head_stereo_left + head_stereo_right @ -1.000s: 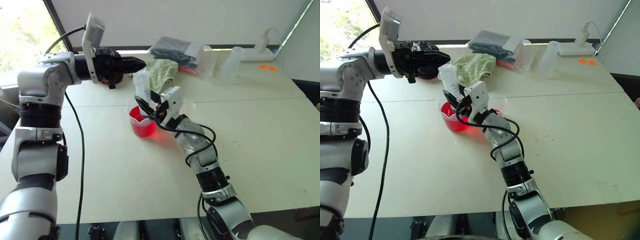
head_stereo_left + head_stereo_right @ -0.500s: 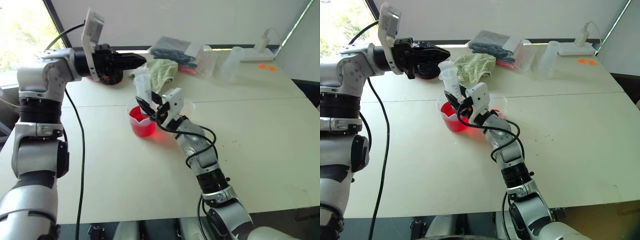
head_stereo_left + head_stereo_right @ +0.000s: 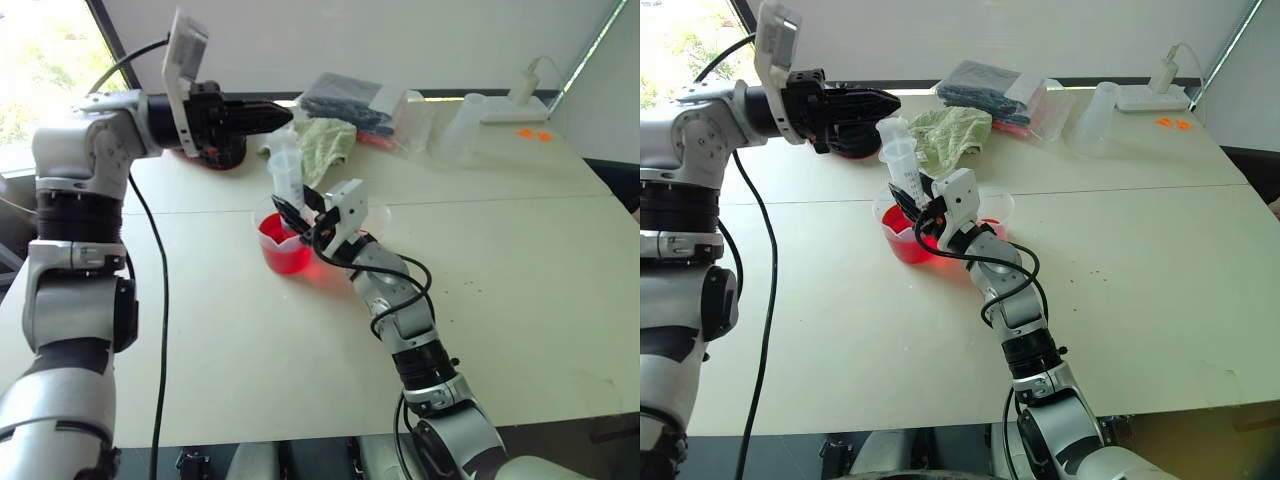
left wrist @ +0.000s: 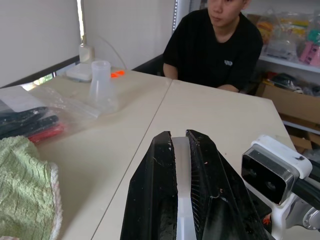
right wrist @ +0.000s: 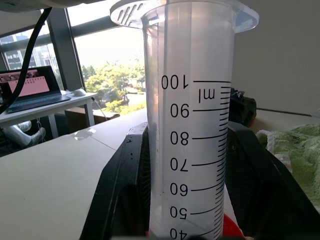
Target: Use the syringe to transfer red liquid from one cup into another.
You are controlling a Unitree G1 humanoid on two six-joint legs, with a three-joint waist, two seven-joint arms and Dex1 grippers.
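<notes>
The syringe [image 3: 902, 160] is clamped upright by the right gripper [image 3: 923, 205] over the spouted beaker [image 3: 902, 238] (red liquid [image 3: 906, 246] inside); its plunger top is pinched by the closed left gripper [image 3: 888, 103].

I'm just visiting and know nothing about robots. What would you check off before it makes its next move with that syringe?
1. Grip on the syringe: ok. The right end effector is shut on its barrel and holds it upright.
2. Syringe over the spouted beaker: ok. It stands above the red liquid.
3. Nozzle dipped in the liquid: cannot tell, as it is hidden behind the end effector.
4. Barrel filled: not ok. The stretch in view shows no red.
5. Left end effector on the plunger: cannot tell. It is shut, beside the syringe's top.
6. Smaller cup ready: ok. It stands upright beside the beaker.
</notes>
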